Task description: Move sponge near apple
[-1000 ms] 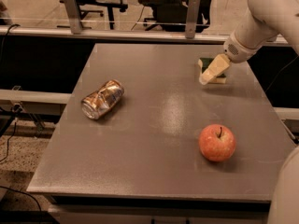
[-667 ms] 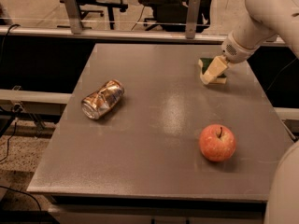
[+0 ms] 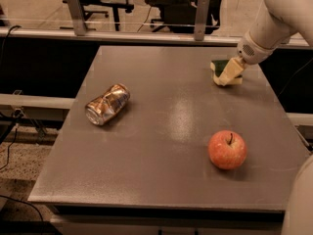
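Note:
The sponge, dark green on top with pale yellow foam below, lies on the grey table near its far right edge. My gripper is down on the sponge, its cream-coloured fingers covering the sponge's right part. The white arm reaches in from the upper right. The apple, red-orange with a short dark stem, stands on the table at the front right, well in front of the sponge.
A crushed metallic can lies on its side at the table's left. A rail with two metal posts runs behind the table, office chairs beyond it. The robot's white body shows at the lower right.
The gripper and the sponge have stayed almost in place at the table's far right. The can and the apple have not moved.

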